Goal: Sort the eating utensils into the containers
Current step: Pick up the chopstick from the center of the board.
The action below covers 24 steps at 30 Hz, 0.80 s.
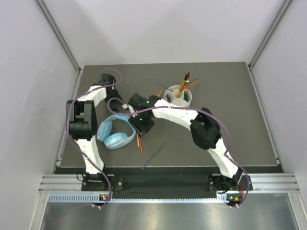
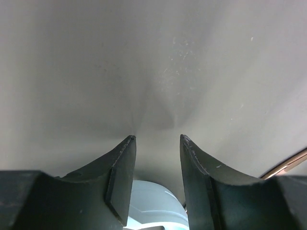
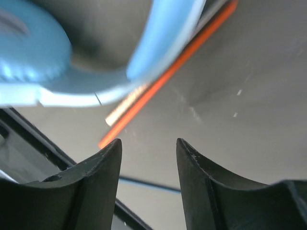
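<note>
The white divided holder [image 1: 178, 97] stands at the back centre with gold utensils and orange and teal chopsticks upright in it. An orange chopstick [image 1: 140, 143] lies by the light blue headphones [image 1: 115, 134]. In the right wrist view the orange chopstick [image 3: 168, 76] runs under the headband beside a gold utensil's end [image 3: 122, 109]. A teal chopstick [image 1: 154, 155] lies nearer the front. My right gripper [image 1: 142, 128] [image 3: 148, 141] is open and empty just short of the orange chopstick's tip. My left gripper [image 1: 144, 101] [image 2: 157, 137] is open and empty over bare table.
The headphones also show below my left fingers [image 2: 148, 206] and across the top of the right wrist view [image 3: 158, 33]. A thin gold piece [image 2: 288, 165] shows at the left wrist view's right edge. The two wrists are close together on the table's left side. White walls surround the dark mat [image 1: 230, 96].
</note>
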### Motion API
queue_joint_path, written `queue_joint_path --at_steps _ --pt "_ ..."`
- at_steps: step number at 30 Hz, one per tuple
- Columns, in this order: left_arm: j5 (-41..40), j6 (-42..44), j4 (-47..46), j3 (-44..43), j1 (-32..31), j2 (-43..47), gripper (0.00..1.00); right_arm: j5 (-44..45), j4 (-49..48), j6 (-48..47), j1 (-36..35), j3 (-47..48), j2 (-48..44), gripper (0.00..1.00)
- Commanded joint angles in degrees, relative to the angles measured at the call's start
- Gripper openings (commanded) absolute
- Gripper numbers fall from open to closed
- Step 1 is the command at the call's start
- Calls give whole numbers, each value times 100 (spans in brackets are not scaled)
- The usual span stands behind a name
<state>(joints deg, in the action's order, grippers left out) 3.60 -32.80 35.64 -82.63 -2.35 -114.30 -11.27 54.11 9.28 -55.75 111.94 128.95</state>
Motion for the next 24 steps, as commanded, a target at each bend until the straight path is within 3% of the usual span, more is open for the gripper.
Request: queue_joint_path --at_steps 1,24 --pt "-17 80 -242 10 24 426 47 169 -181 214 -59 583 236 51" --pt "-8 142 -365 300 77 514 47 476 56 496 -121 1233 1132 51"
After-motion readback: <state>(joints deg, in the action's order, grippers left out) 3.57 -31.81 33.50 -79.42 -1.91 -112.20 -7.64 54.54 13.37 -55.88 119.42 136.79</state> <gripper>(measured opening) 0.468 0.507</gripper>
